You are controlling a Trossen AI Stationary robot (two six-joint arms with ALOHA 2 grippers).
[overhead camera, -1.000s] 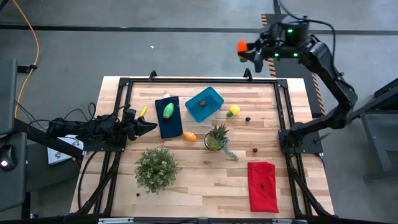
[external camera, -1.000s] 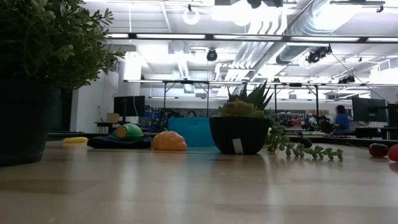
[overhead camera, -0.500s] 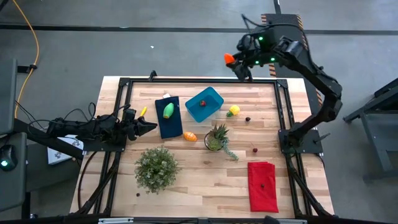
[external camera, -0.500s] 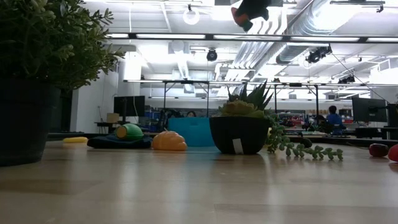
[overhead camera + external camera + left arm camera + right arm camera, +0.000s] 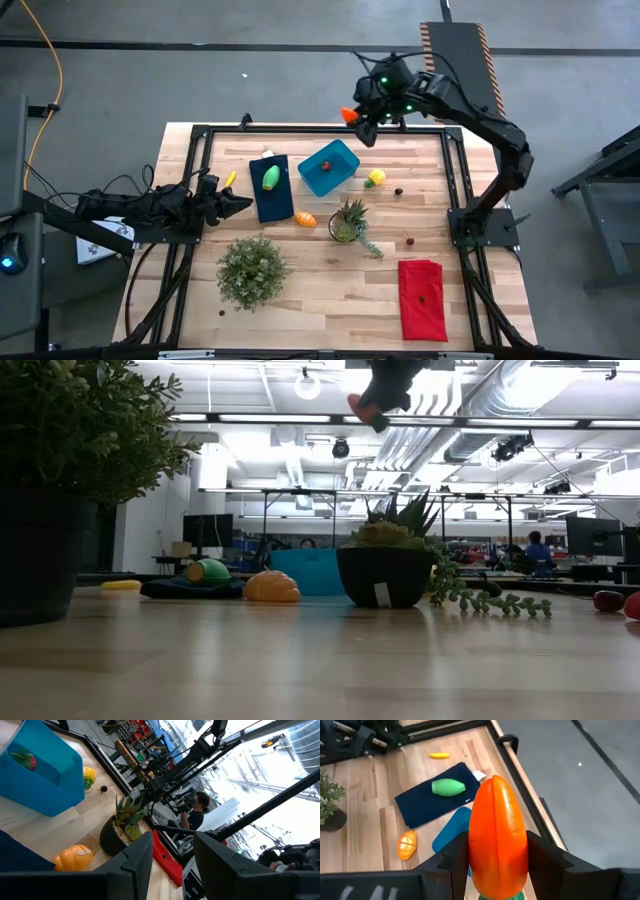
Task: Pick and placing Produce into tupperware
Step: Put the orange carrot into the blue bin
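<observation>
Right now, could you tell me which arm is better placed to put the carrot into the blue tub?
The right. Its gripper already holds the carrot above the table's far edge, close to the blue tub. The left gripper rests empty at the table's left side by the dark blue cloth.

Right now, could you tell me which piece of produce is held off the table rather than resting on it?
The orange carrot: the right gripper is shut on it in the air by the table's far edge, while the green oval, orange oval and pineapple lie below.
</observation>
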